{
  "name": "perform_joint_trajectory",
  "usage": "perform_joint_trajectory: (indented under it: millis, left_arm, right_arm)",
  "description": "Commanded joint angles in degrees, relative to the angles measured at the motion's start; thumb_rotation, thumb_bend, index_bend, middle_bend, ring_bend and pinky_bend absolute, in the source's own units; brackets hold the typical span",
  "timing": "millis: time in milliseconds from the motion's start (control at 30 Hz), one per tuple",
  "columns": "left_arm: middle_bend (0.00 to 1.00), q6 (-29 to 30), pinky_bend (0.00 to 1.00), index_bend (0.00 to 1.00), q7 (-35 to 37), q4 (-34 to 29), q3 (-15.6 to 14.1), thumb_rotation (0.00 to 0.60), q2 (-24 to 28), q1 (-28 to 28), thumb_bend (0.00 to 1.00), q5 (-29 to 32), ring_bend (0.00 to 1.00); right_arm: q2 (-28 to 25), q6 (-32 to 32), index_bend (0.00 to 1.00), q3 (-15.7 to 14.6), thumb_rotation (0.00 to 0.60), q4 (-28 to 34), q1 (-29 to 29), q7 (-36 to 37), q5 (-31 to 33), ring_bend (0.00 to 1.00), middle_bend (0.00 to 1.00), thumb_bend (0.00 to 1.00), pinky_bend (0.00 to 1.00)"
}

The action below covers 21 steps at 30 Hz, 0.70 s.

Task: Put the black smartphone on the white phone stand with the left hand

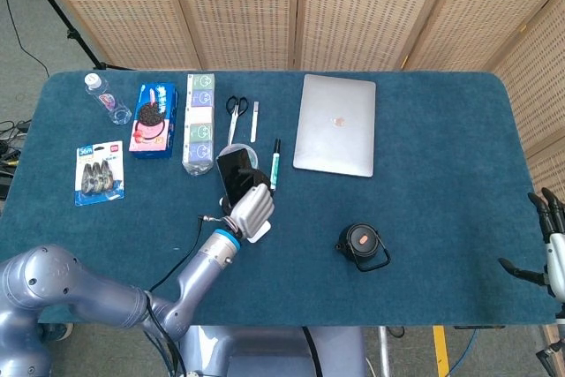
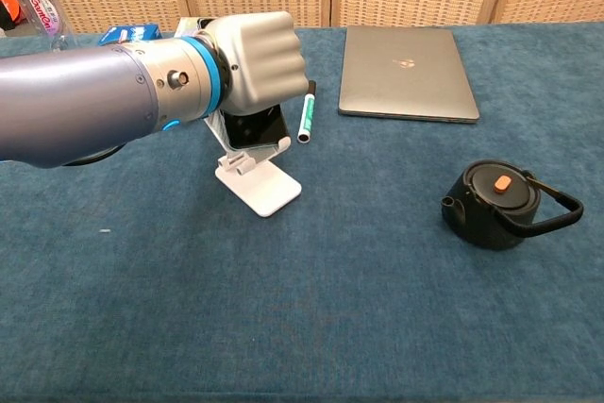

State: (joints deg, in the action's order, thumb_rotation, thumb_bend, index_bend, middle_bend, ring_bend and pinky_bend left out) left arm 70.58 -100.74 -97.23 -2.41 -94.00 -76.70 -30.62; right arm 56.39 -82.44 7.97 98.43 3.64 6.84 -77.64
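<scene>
My left hand grips the black smartphone from above, fingers curled around its sides. The phone stands tilted, and its lower edge reaches the lip of the white phone stand; the hand hides its upper half. From the head view the phone shows just beyond the left hand, with a sliver of the stand under the hand. My right hand is at the table's far right edge, fingers spread and holding nothing.
A green marker lies right of the stand, a closed laptop beyond it. A black kettle sits at the right. Scissors, snack packs and a bottle line the far left.
</scene>
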Motion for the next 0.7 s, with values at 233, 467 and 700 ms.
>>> perform_joint_trajectory:
  millis: [233, 467, 700]
  left_arm:
    - [0.33, 1.7, 0.44, 0.56, -0.9, -0.5, 0.1, 0.6, -0.9, -0.5, 0.22, 1.2, 0.34]
    - [0.21, 4.6, 0.44, 0.45, -2.9, -1.7, 0.5, 0.6, -1.3, -1.0, 0.16, 3.1, 0.34]
    - [0.15, 6.5, 0.44, 0.39, -3.9, -2.9, 0.8, 0.6, -1.2, -1.3, 0.14, 3.6, 0.34]
  right_arm:
    - [-0.3, 0.0, 0.0, 0.0, 0.6, 0.2, -0.1, 0.5, -0.1, 0.0, 0.0, 0.0, 0.0]
    - [-0.7, -0.2, 0.0, 0.0, 0.6, 0.4, -0.2, 1.0, -0.2, 0.0, 0.0, 0.0, 0.0]
    - [-0.9, -0.4, 0.0, 0.0, 0.6, 0.6, -0.3, 1.2, -0.3, 0.0, 0.0, 0.0, 0.0]
